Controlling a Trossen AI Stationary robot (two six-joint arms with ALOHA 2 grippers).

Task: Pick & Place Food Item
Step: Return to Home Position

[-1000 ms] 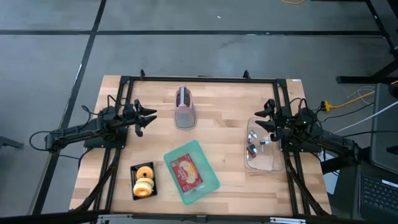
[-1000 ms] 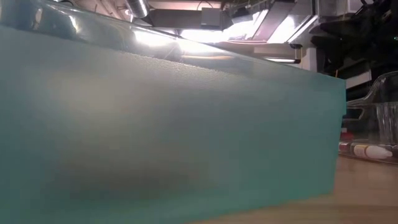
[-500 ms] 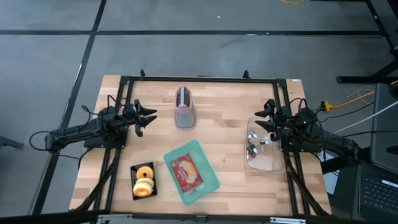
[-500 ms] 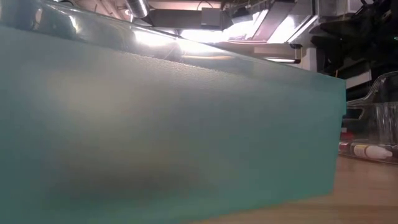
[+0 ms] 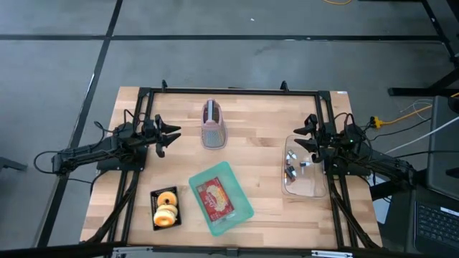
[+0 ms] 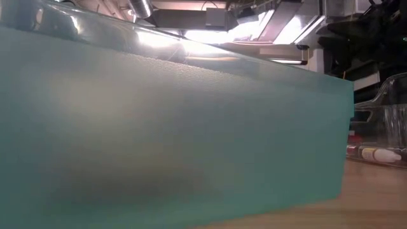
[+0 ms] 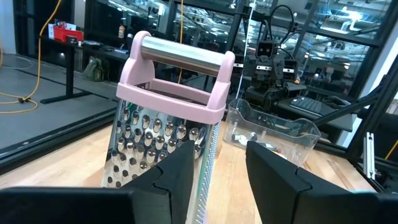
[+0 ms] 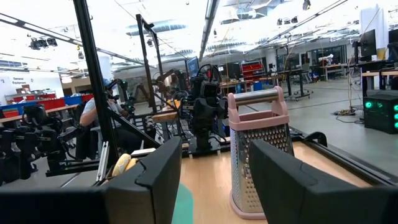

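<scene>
While flat in the transparent bin (image 5: 305, 188), small pale-bodied bottles (image 5: 292, 170).

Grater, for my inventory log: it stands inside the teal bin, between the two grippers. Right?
No. The high view shows the grater standing on the bare table, not in the teal bin; it is between the left gripper and right gripper.

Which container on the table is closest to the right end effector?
The transparent bin, directly next to the right end effector; the teal tray and black donut tray sit farther away.
</scene>
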